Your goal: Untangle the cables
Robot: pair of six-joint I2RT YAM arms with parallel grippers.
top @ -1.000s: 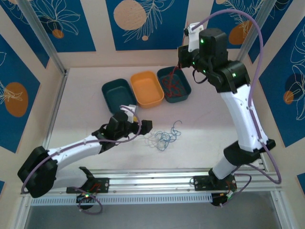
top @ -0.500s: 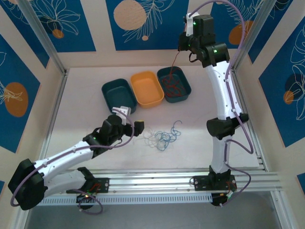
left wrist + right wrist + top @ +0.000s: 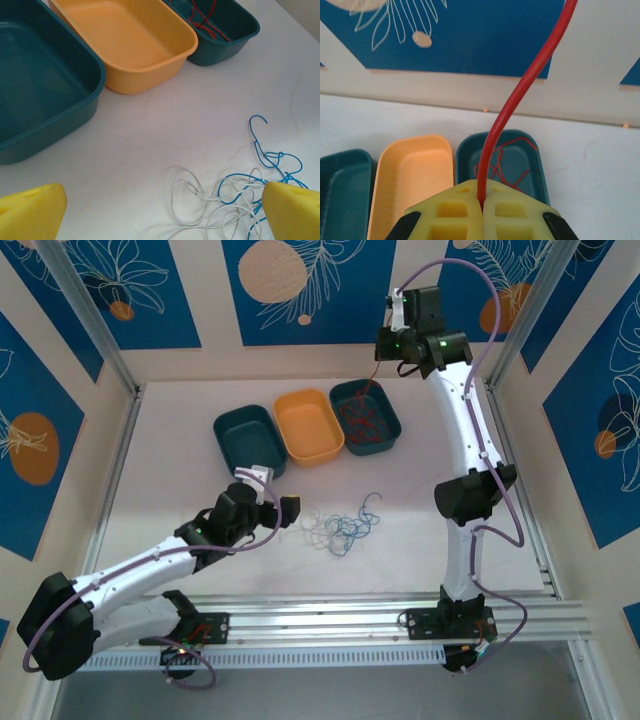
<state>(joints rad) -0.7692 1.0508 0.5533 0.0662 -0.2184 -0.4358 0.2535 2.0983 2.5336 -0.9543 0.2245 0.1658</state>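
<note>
Right end effector (image 3: pixel 481 199), pressed together, pinches one thin red wire (image 3: pixel 530 80) high over the rightmost teal plastic tray (image 3: pixel 540 170); the wire hangs nearly vertical, its lower end inside. Left end effector (image 3: pixel 162 215), spread wide, is nearer the loose blue and white wire tangle (image 3: pixel 240 192), which lies on the white bench (image 3: pixel 165 125) just to its right, stretched left to right.

The orange tray (image 3: pixel 125 45) and the teal tray (image 3: pixel 40 90) beside it are seen to be smooth plastic with a soft sheen; the table (image 3: pixel 165 130) is matt white and faintly scuffed; the cables (image 3: pixel 235 192) are clad in a smooth, slightly shiny coating; the right gripper (image 3: pixel 481 205) is tipped in matt yellow moulded plastic; the rail (image 3: pixel 320 615) is ribbed bare metal.
</note>
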